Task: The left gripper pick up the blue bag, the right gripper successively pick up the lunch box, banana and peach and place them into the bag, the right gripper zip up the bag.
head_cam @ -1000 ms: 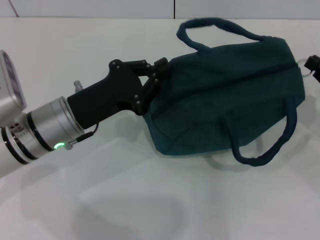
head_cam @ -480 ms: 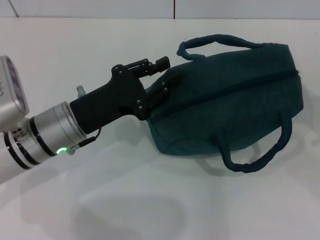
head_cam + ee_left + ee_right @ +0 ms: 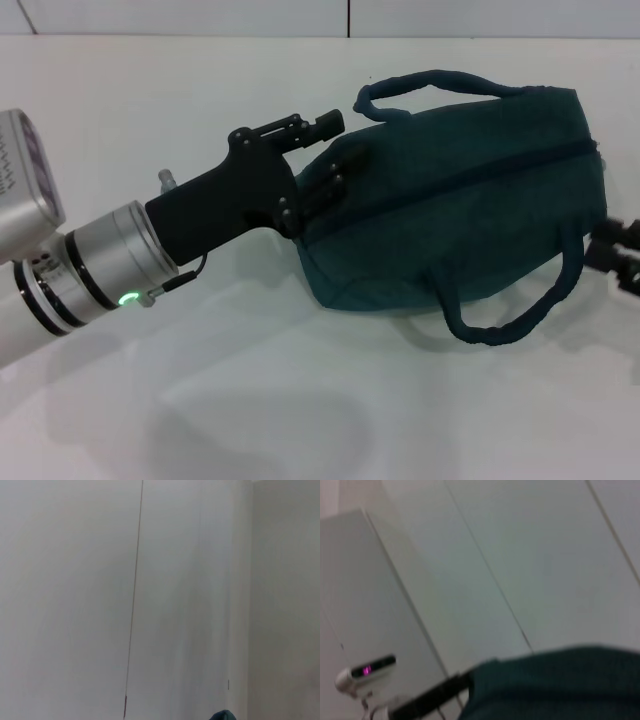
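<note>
- Closest to you, your left tool (image 3: 322,165) comes in from the near left on its silver wrist, green light glowing on the underside.
- Its black claw is part open at the left end of the blue bag (image 3: 460,200), its fingers apart, so it isn't clamped on the bag.
- The bag rests on the white bench (image 3: 250,400); there's a soft shadow under its lower edge.
- The bag lies lengthwise, left end at the claw, right end out toward the right edge of the head view. The zipper seam runs along its top face and looks closed as far as you can see it.
- One looped handle droops off the near side, down at the lower right, and the other arches up at the far side near the top.
- Your right tool (image 3: 618,255) just pokes in at the right edge, beside the near handle and close to the bag's right end. Only a bit of black shows, so you can't tell whether its fingers are apart or together.
- The right wrist view gives you dark teal fabric filling the lower part, with a white wall behind.
- The left wrist view is mostly plain wall, with a tiny bit of teal bag at the edge.
- Farthest back, the bench meets a white tiled wall.
</note>
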Available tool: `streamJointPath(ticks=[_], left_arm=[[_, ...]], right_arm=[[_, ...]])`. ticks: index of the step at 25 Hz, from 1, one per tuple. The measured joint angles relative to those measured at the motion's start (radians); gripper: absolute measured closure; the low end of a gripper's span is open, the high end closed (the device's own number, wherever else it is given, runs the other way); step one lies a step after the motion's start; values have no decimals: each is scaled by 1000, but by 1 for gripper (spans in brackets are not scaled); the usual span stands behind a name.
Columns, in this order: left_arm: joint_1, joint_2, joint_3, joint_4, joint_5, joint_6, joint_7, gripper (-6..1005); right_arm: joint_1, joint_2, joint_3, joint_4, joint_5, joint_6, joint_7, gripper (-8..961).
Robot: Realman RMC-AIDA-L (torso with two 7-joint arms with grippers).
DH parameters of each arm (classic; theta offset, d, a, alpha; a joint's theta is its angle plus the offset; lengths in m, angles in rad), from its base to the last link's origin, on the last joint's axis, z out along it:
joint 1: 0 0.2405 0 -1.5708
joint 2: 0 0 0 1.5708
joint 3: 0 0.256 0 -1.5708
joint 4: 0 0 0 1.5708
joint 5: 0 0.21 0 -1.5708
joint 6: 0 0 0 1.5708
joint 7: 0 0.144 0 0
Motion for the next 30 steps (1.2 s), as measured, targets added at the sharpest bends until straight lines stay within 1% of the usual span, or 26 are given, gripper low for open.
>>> streamJointPath(ticks=[4, 6, 10, 13, 16, 18, 19, 21, 24, 27, 30], left_arm=[[-6, 0, 0, 3, 0, -11, 0, 573], [-11, 0, 3, -1, 1, -16, 0, 569], [-13, 0, 10, -3, 16, -17, 1, 562], [-6, 0, 28, -3, 27, -11, 5, 556], [6, 0, 55, 2, 29, -6, 8, 550], [15, 0, 61, 5, 25, -5, 10, 547], [18, 0, 61, 5, 22, -4, 11, 545], [25, 0, 58, 6, 9, 4, 12, 541], [41, 0, 52, 7, -38, 41, 22, 536], [69, 0, 51, 7, -111, 83, 56, 530], [92, 0, 51, 7, -170, 121, 94, 524]], right_arm=[[10, 25, -1, -7, -61, 51, 2, 494], [21, 43, 1, -11, -70, 114, 4, 491], [54, 71, 17, -22, -51, 237, 5, 484], [77, 82, 32, -42, -42, 265, 4, 479], [88, 82, 56, -60, -32, 250, 7, 474], [89, 79, 62, -65, -23, 224, 9, 471], [86, 72, 63, -70, -19, 189, 10, 470], [78, 65, 63, -78, -18, 160, 10, 466], [46, 52, 84, -108, 7, 103, 10, 461], [20, 51, 157, -117, 60, 46, 10, 457], [20, 54, 178, -120, 66, 20, 6, 452]])
